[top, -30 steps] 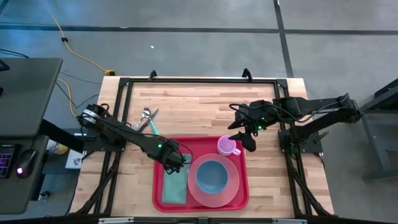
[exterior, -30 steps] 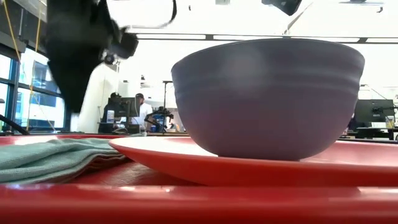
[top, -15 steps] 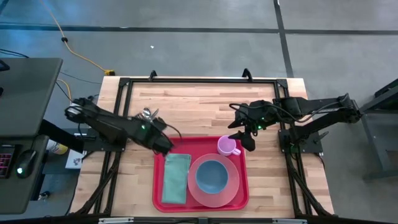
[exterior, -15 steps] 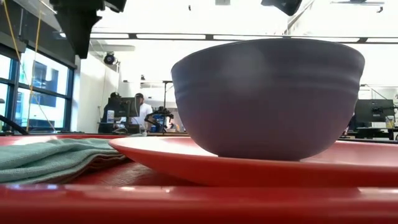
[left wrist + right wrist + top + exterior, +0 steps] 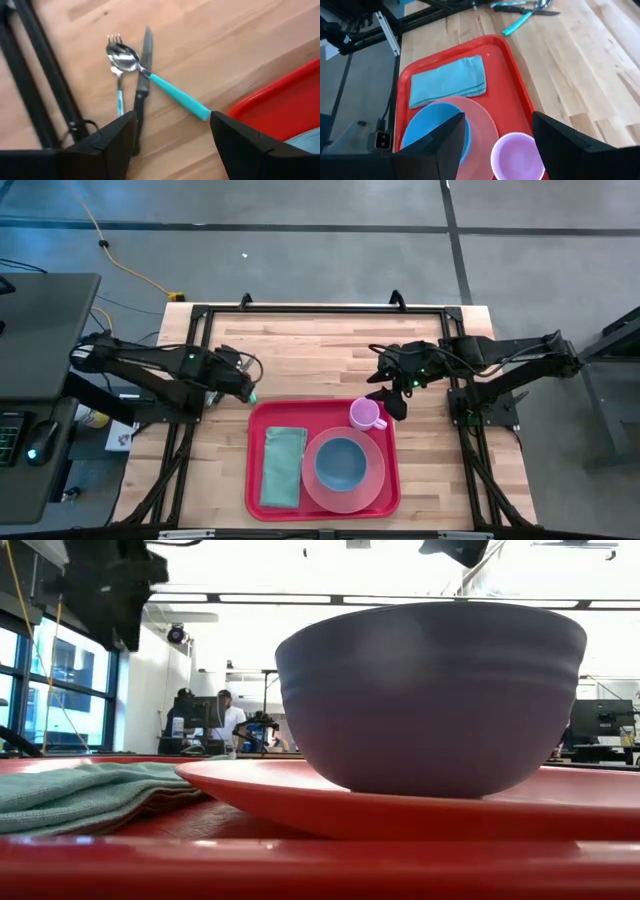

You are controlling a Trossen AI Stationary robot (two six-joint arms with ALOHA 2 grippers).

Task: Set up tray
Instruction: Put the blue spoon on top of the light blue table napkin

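No brand, label or writing could be read on anything in view.

The tray (image 5: pixel 322 461) sat on the wooden table (image 5: pixel 330 345) at its near edge, roughly centred between the two arms. On it: a folded green cloth (image 5: pixel 282 467) on the left side, a pink plate (image 5: pixel 345 472) on the right side with a blue bowl (image 5: pixel 342 462) in it, and a pink cup (image 5: pixel 365 415) in the far right corner.

Left gripper (image 5: pixel 245 386) hung over bare wood just off the tray's far left corner. Its wrist view showed the fingers (image 5: pixel 114 140) spread apart with nothing between them, above the cutlery: a spoon (image 5: pixel 150 75) with a teal handle, a dark knife (image 5: pixel 143 75) and a fork (image 5: pixel 117 70), lying together and overlapping. In the high view the arm covered most of that cutlery.

Right gripper (image 5: pixel 390 402) hovered just beside the pink cup, over the tray's far right edge, fingers (image 5: pixel 447 145) parted and empty. Only its wrist view took in tray, cloth, plate and cutlery together.

The low view alone gave the room behind: a person (image 5: pixel 229 720) at a distant desk. There the bowl filled the frame on the plate, cloth at left; the cup and cutlery did not show.
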